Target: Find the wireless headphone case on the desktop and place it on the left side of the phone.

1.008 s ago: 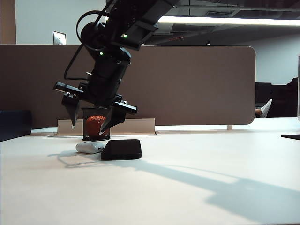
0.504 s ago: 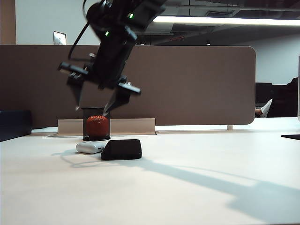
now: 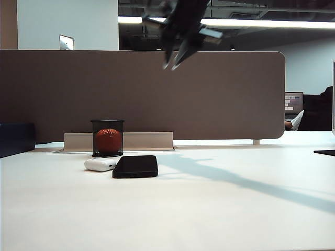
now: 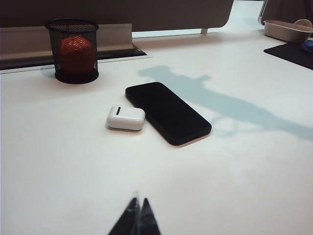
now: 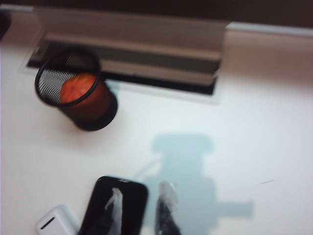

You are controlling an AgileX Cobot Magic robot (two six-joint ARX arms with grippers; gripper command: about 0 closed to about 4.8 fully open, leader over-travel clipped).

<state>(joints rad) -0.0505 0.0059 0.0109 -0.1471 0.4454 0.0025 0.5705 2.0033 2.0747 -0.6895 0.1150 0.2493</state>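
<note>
Wireless headphone case [image 3: 100, 164] sits lower left, touching the phone [image 3: 135, 166] — small, glossy, likely light and slippery (grip its long flat sides). Right gripper [image 3: 175, 58] up top, fingers nearly together, empty; left gripper [image 4: 137, 217] closed, empty.

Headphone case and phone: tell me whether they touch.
Cannot tell. The left wrist view shows the wireless headphone case tight against the phone, no plain gap or contact.

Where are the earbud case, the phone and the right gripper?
earbud case [image 4: 125, 118], left wrist view, top face.
phone [image 4: 167, 112], left wrist view, middle of the screen.
right gripper [image 3: 171, 65], exterior view, between the fingertips, high above the desk.
</note>
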